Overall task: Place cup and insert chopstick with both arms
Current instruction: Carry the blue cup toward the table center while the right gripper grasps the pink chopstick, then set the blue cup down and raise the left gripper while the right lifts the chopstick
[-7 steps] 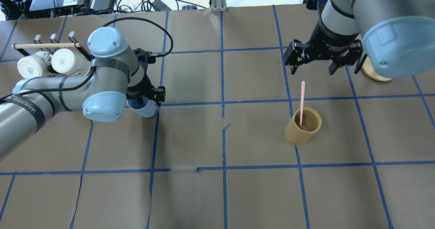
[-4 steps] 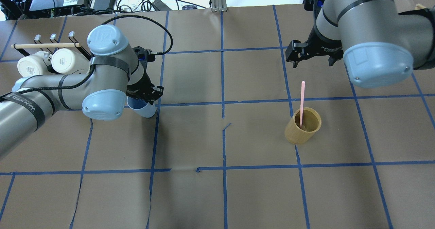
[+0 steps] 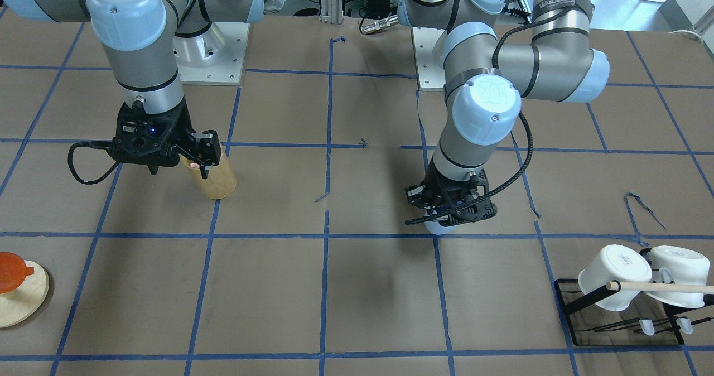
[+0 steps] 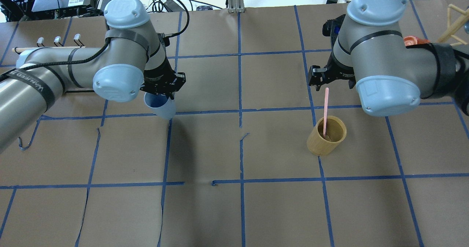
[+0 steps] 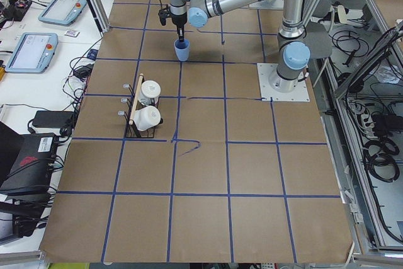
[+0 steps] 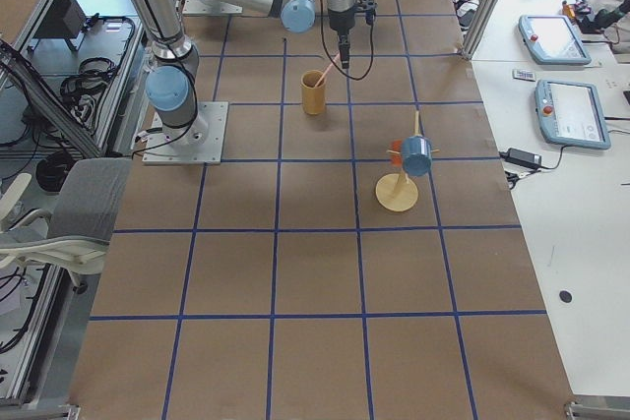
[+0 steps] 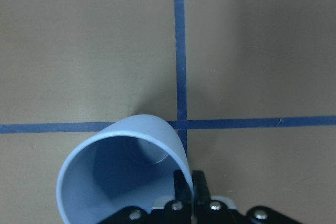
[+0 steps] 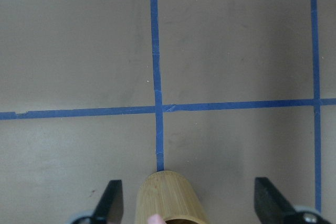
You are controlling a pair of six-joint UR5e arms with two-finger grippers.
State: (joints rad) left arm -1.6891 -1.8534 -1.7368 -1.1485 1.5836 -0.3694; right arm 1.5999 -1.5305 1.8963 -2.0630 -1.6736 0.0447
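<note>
My left gripper (image 4: 163, 89) is shut on the rim of the light blue cup (image 4: 160, 107) and holds it tilted, low over the table left of centre. It also shows in the front view (image 3: 440, 228) and the left wrist view (image 7: 121, 177), one finger (image 7: 189, 190) inside the rim. The pink chopstick (image 4: 325, 107) stands leaning in a tan bamboo cylinder (image 4: 326, 135). My right gripper (image 8: 189, 199) is open and empty, just above the cylinder (image 8: 168, 198), its fingers (image 8: 110, 198) on either side. It is also in the overhead view (image 4: 332, 79).
A black rack with white mugs (image 3: 613, 278) and a wooden dowel (image 3: 664, 288) stands at the table's far left. A round wooden stand (image 6: 399, 189) carrying an orange piece and a blue cup is at the far right. Blue tape lines grid the brown paper.
My left arm has carried the cup a little away from the robot and to the right, and it now hides the mugs. My right gripper, still open, has moved in over the chopstick and cylinder.
</note>
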